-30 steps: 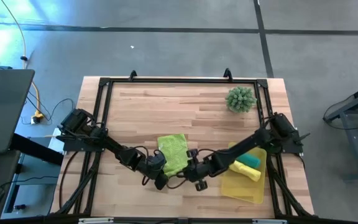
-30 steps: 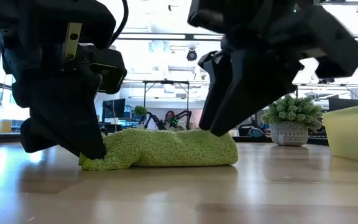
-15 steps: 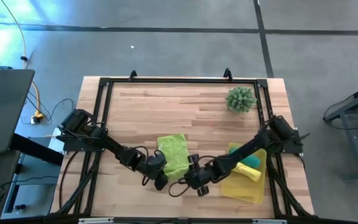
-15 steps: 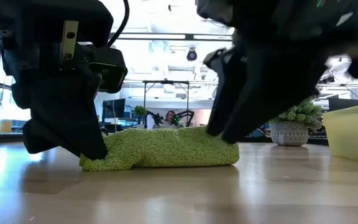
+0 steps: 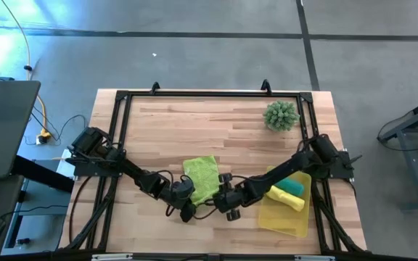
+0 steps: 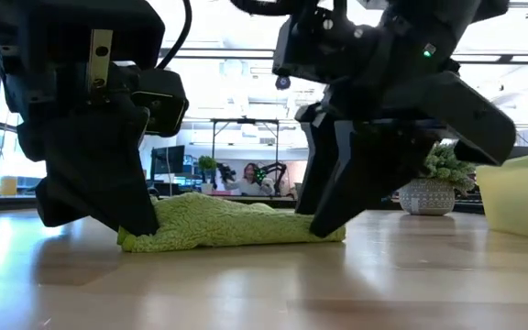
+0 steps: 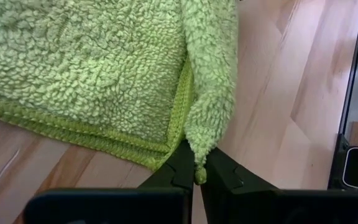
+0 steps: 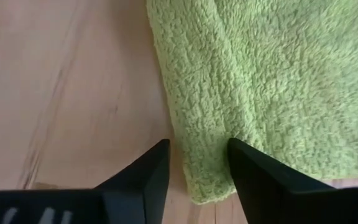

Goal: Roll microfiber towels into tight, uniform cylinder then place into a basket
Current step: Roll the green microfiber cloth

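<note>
A lime green towel (image 5: 203, 177) lies flat on the wooden table near its near edge, and the near edge (image 8: 197, 124) is turned over into a low roll. My left gripper (image 7: 197, 177) is shut on the roll's left end. My right gripper (image 8: 197, 146) stands open at the roll's right end (image 6: 333, 229), with one finger on either side of the rolled edge. At the right, the yellow basket (image 5: 281, 221) holds a rolled yellow towel (image 5: 287, 199) and a rolled teal towel (image 5: 292, 187). My left gripper pinches the pointed tip of the rolled edge (image 7: 199, 163) at the towel's near left corner between its two fingers. The fingers slant down from the table's left. That corner sits low at the table, and the rest of the towel lies flat. My right gripper has one fingertip (image 8: 238, 152) set down on the towel just behind the rolled edge. The other fingertip (image 8: 159, 152) stands on the bare table in front of it. The fingers slant down from the table's right and lie across the roll.
A spiky green plant in a pot (image 5: 281, 115) stands at the far right. A black frame (image 5: 209, 94) runs round the table's edges. The basket's wall (image 6: 521, 192) rises close to the right of my right arm. Bare wood lies beyond the towel.
My right gripper has swung a little toward the near edge and back. It has come down at the towel's right end with its fingers over the rolled edge. That end of the roll now sits lower and flatter than before.
</note>
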### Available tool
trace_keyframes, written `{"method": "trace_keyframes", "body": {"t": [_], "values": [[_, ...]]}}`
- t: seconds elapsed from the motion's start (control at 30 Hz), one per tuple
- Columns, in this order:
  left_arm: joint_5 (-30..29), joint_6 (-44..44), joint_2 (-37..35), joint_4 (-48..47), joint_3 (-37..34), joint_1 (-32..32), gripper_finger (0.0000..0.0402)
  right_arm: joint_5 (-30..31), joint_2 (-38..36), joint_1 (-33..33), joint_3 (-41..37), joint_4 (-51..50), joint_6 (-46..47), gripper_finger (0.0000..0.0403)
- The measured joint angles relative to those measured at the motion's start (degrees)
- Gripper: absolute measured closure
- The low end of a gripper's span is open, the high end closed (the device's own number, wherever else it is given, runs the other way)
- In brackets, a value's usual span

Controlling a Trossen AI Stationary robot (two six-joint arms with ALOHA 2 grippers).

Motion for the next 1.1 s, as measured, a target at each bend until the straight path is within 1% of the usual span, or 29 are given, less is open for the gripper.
{"method": "trace_keyframes", "body": {"t": [0.1, 0.2, 0.3, 0.4, 0.63, 0.7, 0.8, 1.0, 1.1], "values": [[0.02, 0.0, 0.0, 0.03, 0.0, 0.0, 0.0396, -1.91, 0.64, -0.65, 0.02, -0.48, 0.52, 0.0233], [0.04, 0.04, 0.0, 0.09, 0.0, 0.0, 0.0396, -2.52, 1.24, -1.0, 0.19, -0.54, 0.64, 0.0218], [0.17, 0.04, 0.0, 0.1, 0.02, 0.02, 0.0396, -2.67, 1.56, -1.09, 0.28, -0.79, 0.64, 0.0216], [0.85, 1.04, -0.05, 0.36, 0.05, 0.02, 0.0396, -3.27, 1.6, -1.11, 0.26, -1.38, 0.84, 0.0222], [1.89, 2.93, -2.19, -0.95, -0.14, 0.02, 0.0391, -3.87, 3.2, -1.09, 0.35, -2.72, 2.37, 0.0267], [2.8, 4.41, -2.9, -1.25, -0.16, 0.02, 0.038, -4.32, 3.74, -1.08, 0.44, -2.77, 2.42, 0.0283], [6.49, 6.84, -4.07, -2.47, -0.16, 0.17, 0.0358, -4.39, 4.11, -0.98, 0.5, -2.75, 3.6, 0.0306], [15.36, 16.96, -7.02, -5.78, -0.17, 1.51, 0.0316, -4.3, 4.13, -0.88, 0.48, -2.49, 7.32, 0.0361], [16.46, 25.32, -8.53, -4.63, -0.07, 1.26, 0.0302, -4.0, 4.14, -0.72, 0.46, -2.47, 7.64, 0.0388]]}}
